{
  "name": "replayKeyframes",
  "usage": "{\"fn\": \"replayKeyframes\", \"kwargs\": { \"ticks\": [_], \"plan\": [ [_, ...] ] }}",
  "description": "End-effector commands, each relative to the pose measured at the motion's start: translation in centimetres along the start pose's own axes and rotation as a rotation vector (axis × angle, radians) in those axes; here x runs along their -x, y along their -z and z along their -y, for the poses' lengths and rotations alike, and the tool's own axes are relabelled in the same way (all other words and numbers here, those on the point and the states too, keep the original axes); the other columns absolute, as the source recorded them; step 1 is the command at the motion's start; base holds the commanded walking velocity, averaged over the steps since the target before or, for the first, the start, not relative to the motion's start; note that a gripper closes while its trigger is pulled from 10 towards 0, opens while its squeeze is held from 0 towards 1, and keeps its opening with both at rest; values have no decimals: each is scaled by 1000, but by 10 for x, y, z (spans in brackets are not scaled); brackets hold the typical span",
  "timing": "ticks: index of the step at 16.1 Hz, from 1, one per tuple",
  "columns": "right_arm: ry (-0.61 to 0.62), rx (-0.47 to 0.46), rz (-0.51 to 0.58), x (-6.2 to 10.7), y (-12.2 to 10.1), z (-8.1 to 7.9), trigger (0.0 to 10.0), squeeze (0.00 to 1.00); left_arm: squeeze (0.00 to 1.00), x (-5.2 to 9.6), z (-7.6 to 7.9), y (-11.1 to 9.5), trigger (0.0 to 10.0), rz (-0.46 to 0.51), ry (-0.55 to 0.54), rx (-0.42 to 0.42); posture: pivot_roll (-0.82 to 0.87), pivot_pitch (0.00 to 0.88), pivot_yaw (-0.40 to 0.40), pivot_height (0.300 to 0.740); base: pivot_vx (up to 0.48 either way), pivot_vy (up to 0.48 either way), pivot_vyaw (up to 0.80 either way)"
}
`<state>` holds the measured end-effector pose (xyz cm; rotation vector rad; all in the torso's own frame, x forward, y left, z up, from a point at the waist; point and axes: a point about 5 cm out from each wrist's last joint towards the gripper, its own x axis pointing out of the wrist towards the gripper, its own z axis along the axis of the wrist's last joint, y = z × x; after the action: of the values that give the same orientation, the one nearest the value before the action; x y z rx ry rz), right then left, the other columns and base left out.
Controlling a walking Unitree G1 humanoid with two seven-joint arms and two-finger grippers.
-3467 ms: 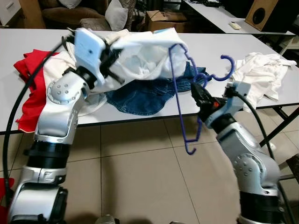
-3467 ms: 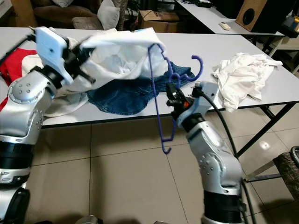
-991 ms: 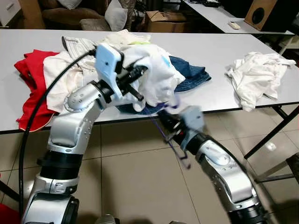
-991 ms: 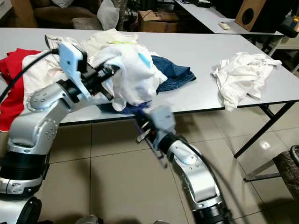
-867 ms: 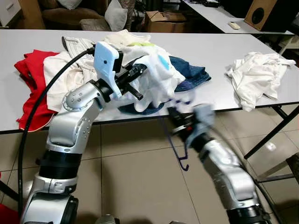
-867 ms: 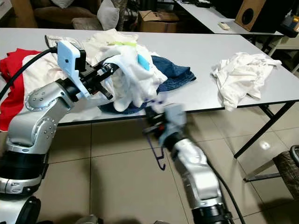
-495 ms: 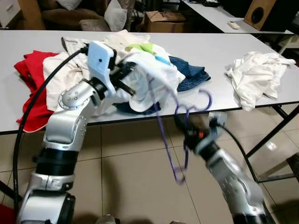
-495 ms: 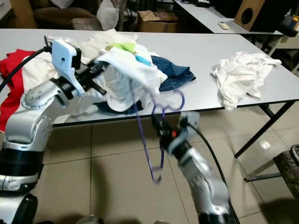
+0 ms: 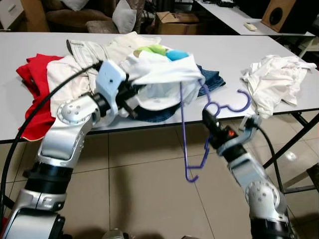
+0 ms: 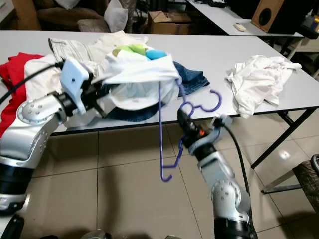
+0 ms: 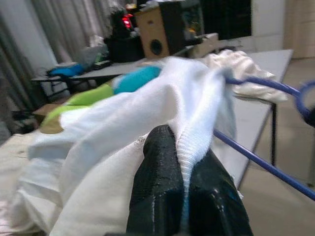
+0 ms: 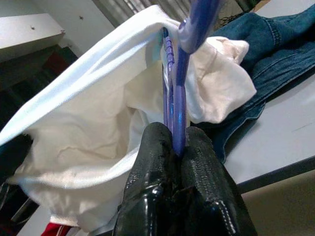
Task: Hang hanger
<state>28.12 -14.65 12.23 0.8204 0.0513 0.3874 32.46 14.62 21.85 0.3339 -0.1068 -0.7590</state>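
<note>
Between black pincer fingers, thin purple hanger

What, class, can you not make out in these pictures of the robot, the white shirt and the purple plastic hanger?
- Upper arm of the purple plastic hanger: both eye views, hidden inside the white cotton shirt.
- Print on the shirt: green and blue patches, folds hide the rest.
- Blue denim garment: mostly covered by the shirt.
- Left gripper fingertips: left wrist view, buried in shirt fabric.

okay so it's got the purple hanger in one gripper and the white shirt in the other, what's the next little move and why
Probably ease the right gripper toward the shirt, sliding the purple hanger further inside. The left gripper pinches the white shirt hem, holding it open, and just one hanger shoulder sits under the fabric; the rest hangs below the table edge.
</note>
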Motion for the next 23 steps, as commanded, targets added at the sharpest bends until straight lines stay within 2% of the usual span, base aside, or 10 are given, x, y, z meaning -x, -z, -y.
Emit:
{"fn": "replayKeyframes", "kwargs": {
  "ticks": [1, 3, 5, 7, 11, 15, 17, 18, 20, 23],
  "plan": [
    [17, -13, 20, -1, -4, 3, 10000, 0, 0, -1, 6, -4, 0, 3, 48, -1, -107, 0, -50, 740, 0, 0, 0],
    [-86, -31, -13, -9, -7, -17, 10000, 0, 0, -2, 14, -11, 0, 61, 92, 40, -107, 0, -59, 740, 0, 0, 0],
    [111, 4, -257, -5, 25, 13, 10000, 0, 0, -6, 10, -21, 0, 133, 44, 68, -105, 0, -67, 740, 0, 0, 0],
    [143, -75, -205, -3, 22, 17, 10000, 0, 0, -4, 6, -26, 0, 166, 28, 83, -102, 0, -70, 740, 0, 0, 0],
    [155, -124, -142, -4, 11, 19, 10000, 0, 0, 0, 4, -25, 0, 160, 10, 88, -105, 0, -69, 740, 0, 0, 0],
    [124, -342, 76, -16, -21, 19, 10000, 0, 0, 4, 19, 0, 0, -3, 144, 12, -107, 0, -66, 740, 0, 0, 0],
    [75, -331, 30, -26, -21, 11, 10000, 0, 0, -3, 30, 8, 0, -33, 176, -2, -102, 0, -71, 740, 0, 0, 0],
    [10, -294, -21, -33, -17, -1, 10000, 0, 0, -8, 37, 14, 0, -66, 185, -51, -102, 0, -71, 740, 0, 0, 0],
    [21, -163, -155, -38, -3, -5, 10000, 0, 0, -13, 42, 10, 0, -33, 186, -41, -99, 0, -72, 740, 0, 0, 0],
    [-1, -313, -84, -46, -4, -10, 10000, 0, 0, -18, 51, 10, 0, -36, 221, -80, -97, 0, -73, 740, 0, 0, 0]
  ]
}}
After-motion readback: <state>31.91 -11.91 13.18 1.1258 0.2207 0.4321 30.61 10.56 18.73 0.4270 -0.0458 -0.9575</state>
